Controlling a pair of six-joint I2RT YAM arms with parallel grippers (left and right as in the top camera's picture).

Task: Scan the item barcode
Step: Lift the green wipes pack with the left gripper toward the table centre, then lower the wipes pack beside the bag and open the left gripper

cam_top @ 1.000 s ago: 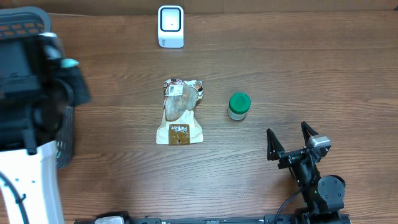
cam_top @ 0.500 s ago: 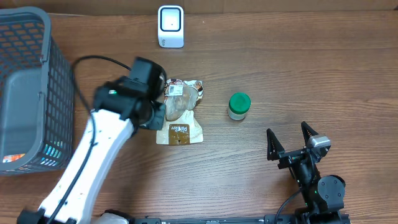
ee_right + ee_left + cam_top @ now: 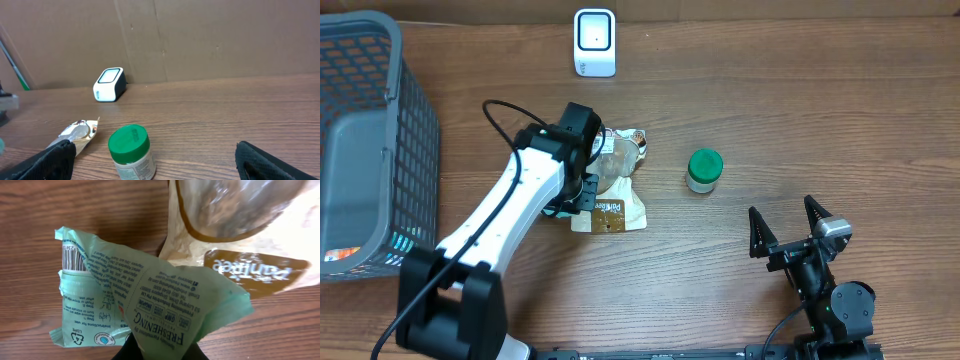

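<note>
A light green printed pouch [image 3: 150, 300] fills the left wrist view, and my left gripper [image 3: 160, 355] is shut on its lower edge. Its barcode [image 3: 74, 260] shows at the upper left, facing this camera. Under the pouch lies a tan snack bag [image 3: 250, 240] on the table. From overhead, my left gripper [image 3: 582, 188] hangs over that tan bag [image 3: 615, 205], and the arm hides the pouch. The white scanner [image 3: 594, 42] stands at the table's far edge, well apart from the pouch. My right gripper [image 3: 787, 228] rests open and empty at the front right.
A jar with a green lid [image 3: 704, 170] stands upright right of the tan bag, just ahead of my right fingers [image 3: 47, 160]. A grey mesh basket [image 3: 395, 60] takes up the far left. The scanner [image 3: 109, 84] sits against a cardboard wall.
My left arm has swung right from above the basket, out over the table, and now sits above the tan bag. The right arm has not moved.
</note>
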